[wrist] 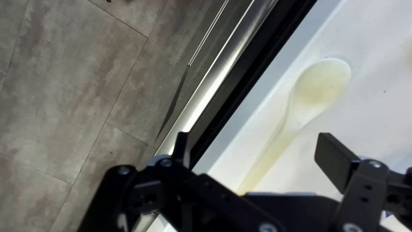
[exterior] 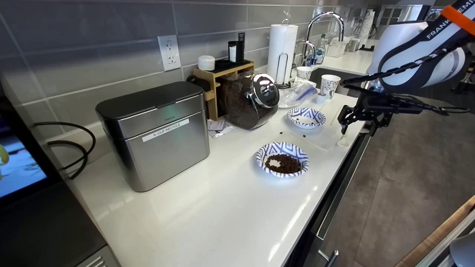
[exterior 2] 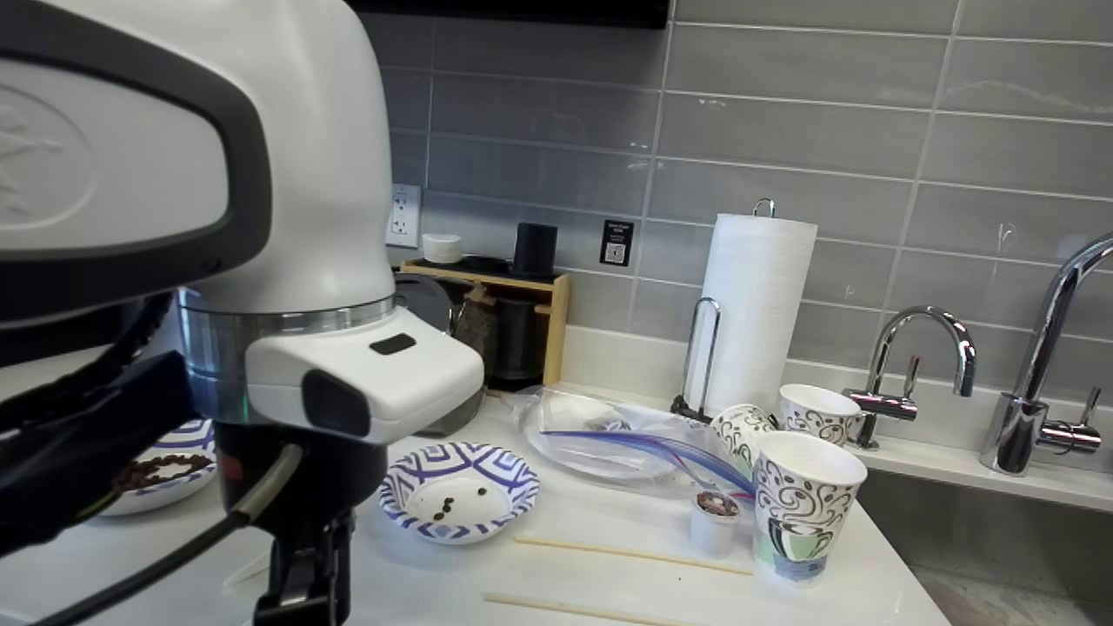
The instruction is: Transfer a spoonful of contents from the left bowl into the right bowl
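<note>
Robotiq gripper spread wide, nothing pinched; cream-coloured spoon lies below, between its pads in the wrist view, handle running back out of sight; step in hand, by judgement: picking the spoon up. To do it well: turn the jaws to close square across the handle; centre them; lower gently, tips barely meeting the white countertop; squeeze firmly enough that the spoon will not twist when loaded; the counter's front edge lies just beside, so a sideways nudge may tip it off.

Dark brown pellets lie in the left bowl, well apart from the gripper; right bowl holds only a few of them; scooping probably comes only after the grasp.

Surface glossy, with glare along the front; stray pellets between the bowls; thin wooden sticks near the right bowl; grey wall tiles behind; stainless K-cup recycling bin before them; mottled floor below the edge.
</note>
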